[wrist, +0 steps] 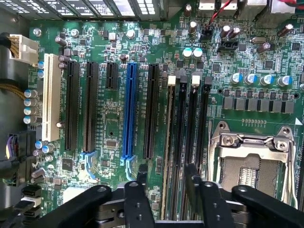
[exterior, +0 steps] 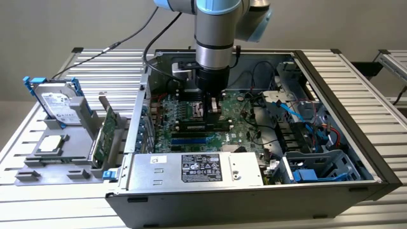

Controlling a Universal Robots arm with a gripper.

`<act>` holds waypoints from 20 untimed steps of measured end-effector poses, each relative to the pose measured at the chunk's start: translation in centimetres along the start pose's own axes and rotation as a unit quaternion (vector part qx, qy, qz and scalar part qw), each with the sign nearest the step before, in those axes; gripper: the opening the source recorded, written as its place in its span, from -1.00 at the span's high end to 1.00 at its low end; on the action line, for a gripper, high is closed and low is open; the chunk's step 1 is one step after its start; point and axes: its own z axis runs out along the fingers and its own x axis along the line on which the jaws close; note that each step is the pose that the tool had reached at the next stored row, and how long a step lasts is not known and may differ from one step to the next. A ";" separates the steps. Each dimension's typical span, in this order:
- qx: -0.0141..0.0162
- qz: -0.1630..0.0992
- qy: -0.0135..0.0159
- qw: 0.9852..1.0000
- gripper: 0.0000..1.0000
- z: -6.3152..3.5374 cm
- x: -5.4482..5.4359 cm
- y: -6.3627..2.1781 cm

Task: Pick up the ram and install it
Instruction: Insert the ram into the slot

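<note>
The robot arm's gripper (wrist: 164,183) hangs low inside the open computer case (exterior: 330,71) on the desk (exterior: 38,200), its jaws spread apart and gripping nothing. Between the fingertips (wrist: 142,173) the ram (wrist: 167,156) stands edge-up in its motherboard (wrist: 109,133) slot, beside the empty black slot rails (wrist: 192,123), apparently seated and let go

silver arm (exterior: 215,33), light-blue joint caps, black fingers (wrist: 138,190).
</note>
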 end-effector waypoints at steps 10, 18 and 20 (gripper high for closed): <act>-0.008 -0.001 0.000 1.000 0.09 -1.80 0.2 0.05; -0.010 -0.001 0.000 1.000 0.39 -2.41 0.3 0.06; -0.010 -0.001 0.000 1.000 0.51 -2.41 0.3 0.07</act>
